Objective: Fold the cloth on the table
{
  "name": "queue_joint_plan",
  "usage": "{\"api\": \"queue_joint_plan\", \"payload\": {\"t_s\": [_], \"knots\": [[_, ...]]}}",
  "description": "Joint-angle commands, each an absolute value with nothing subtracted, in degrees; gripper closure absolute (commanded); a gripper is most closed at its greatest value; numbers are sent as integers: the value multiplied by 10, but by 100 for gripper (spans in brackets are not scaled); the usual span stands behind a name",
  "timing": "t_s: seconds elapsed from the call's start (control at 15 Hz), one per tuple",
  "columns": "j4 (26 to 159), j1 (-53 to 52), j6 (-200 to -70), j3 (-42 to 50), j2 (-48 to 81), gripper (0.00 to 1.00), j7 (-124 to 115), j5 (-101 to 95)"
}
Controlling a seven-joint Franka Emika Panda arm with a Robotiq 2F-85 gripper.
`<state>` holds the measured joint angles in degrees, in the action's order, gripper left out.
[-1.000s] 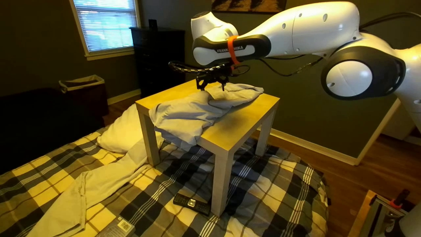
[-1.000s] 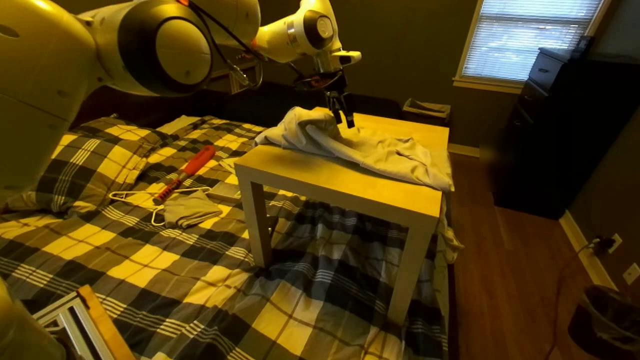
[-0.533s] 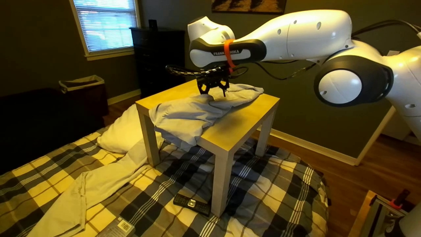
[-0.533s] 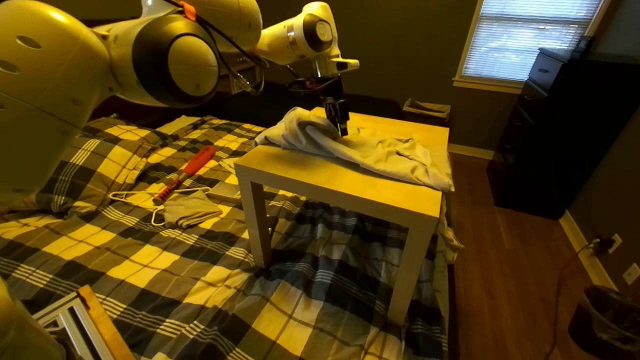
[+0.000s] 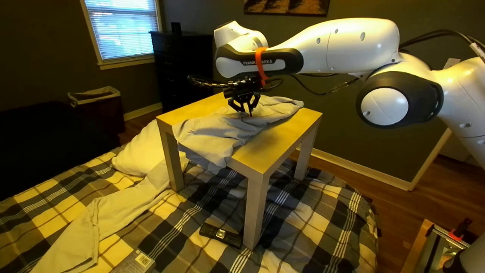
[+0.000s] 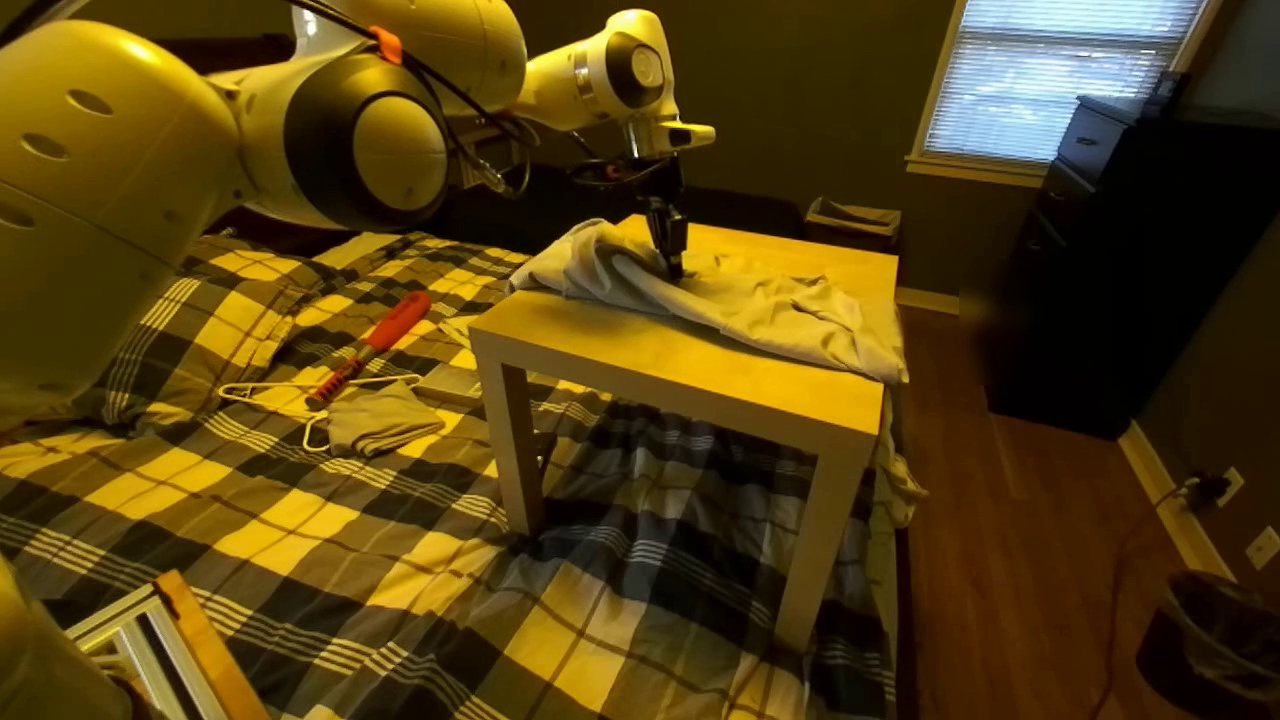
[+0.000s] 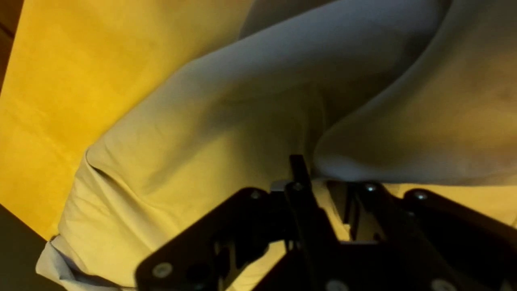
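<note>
Taking six o'clock as the near side in an exterior view, the remote control (image 5: 220,235) lay closest, on the plaid blanket (image 5: 322,212), beside the nearest leg of the table (image 5: 273,146). On its top the cloth (image 5: 227,129) lay rumpled, hanging over the edge between seven and eight o'clock and running through the centre to two; bare yellow wood showed at four and at ten.

A little beyond the centre, towards twelve, was the change: in the last second the gripper (image 5: 246,112) had sunk to the cloth and its fingers (image 7: 303,202), spread wide before, had drawn nearly together. A narrow gap showed between them; in the wrist view one tip was lost at a fold's edge, so I could not tell whether any cloth was clamped. The hump beneath looked flatter, while the outer edges had not visibly shifted.

To my eye that meant a pinch to begin a fold, with no tidy fold made yet; a short lift was probably called for, to test whether the thin layers followed or slipped.

Well beyond, between ten and eleven o'clock, stood the dark cabinet (image 5: 182,72).
</note>
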<state>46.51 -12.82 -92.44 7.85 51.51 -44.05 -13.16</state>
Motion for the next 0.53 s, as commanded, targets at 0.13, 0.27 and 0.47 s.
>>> {"api": "queue_joint_plan", "payload": {"t_s": [0.13,0.27,0.47], "knots": [[418,-125,-895,73,542,100,-453,-114],[410,-127,-911,72,543,100,-460,-114],[381,-129,-944,63,542,100,-473,-109]]}}
